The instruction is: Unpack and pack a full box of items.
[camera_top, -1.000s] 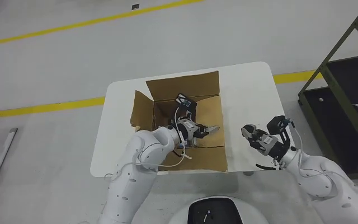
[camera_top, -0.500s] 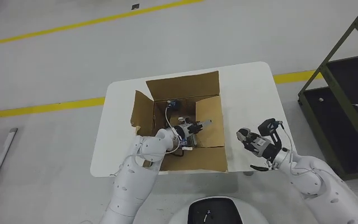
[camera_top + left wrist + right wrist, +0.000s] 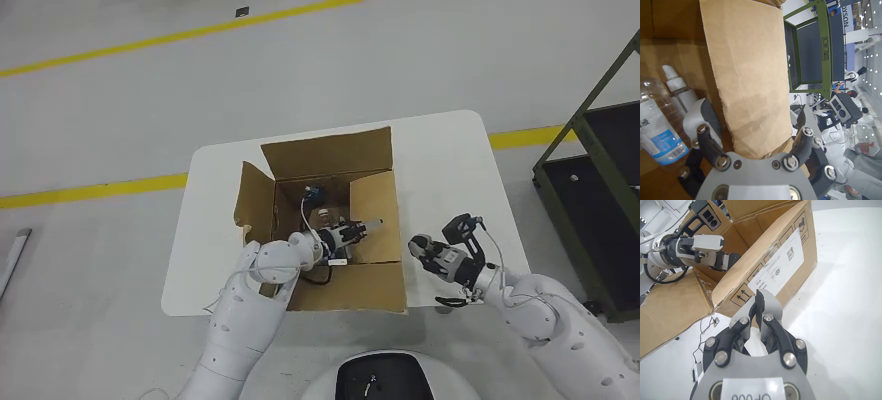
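- On the white table (image 3: 450, 160), towards the left, the cardboard box (image 3: 330, 155) sits with its flaps spread, so the inside is open to reach from above. The board is brown, corrugated and torn rough at some edges.
- Inside it, a clear plastic bottle (image 3: 653, 121) with a blue-and-white label lies just beside a white spray bottle (image 3: 677, 85). Both are smooth and round, likely slippery to pinch.
- The left gripper (image 3: 362, 226) is down in the box with its fingers spread, straddling the right-hand flap (image 3: 749, 66). One ribbed black pad is on the inner side near the bottles and the other is outside. It clamps nothing; I judge it is placed to press the flap aside before any item comes out.
- The right gripper (image 3: 759, 294) hangs over bare table just beside the box's outer wall, with fingers pressed together and empty, probably waiting. That wall carries a flat white paper label (image 3: 780, 264).
- At the far right stands a green metal cart (image 3: 590, 200) with dark shelves.
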You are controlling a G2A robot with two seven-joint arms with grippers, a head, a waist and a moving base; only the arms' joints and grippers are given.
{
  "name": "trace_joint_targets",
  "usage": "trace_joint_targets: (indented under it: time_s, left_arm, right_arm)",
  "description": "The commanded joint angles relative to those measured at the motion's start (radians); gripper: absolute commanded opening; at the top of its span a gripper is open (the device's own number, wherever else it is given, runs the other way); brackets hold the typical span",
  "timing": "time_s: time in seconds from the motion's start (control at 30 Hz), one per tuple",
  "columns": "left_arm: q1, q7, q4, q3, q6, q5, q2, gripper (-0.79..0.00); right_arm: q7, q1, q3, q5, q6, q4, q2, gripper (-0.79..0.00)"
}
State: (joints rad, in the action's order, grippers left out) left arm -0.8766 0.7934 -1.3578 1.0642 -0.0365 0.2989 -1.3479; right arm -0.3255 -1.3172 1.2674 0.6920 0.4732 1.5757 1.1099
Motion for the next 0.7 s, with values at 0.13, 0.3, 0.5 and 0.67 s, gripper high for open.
trace_joint_targets:
  time_s: [0.13,0.3,0.5,0.67]
  left_arm:
    - [-0.022,-0.006,-0.020,0.002,-0.004,-0.078,-0.003,0.000]
    - [-0.031,-0.006,-0.040,0.000,-0.008,-0.110,-0.004,0.000]
    - [-0.037,-0.012,-0.090,0.024,-0.009,-0.138,0.001,0.000]
    - [-0.037,-0.002,-0.159,0.039,-0.001,-0.158,0.005,0.000]
  right_arm:
    - [-0.003,0.023,-0.027,0.000,0.005,-0.018,0.005,-0.785]
    - [0.000,0.031,-0.038,0.000,0.003,-0.023,0.008,-0.785]
    - [0.007,0.026,-0.029,0.003,-0.003,-0.005,0.007,-0.785]
    - [0.026,-0.008,0.030,-0.012,-0.023,0.052,0.000,-0.394]
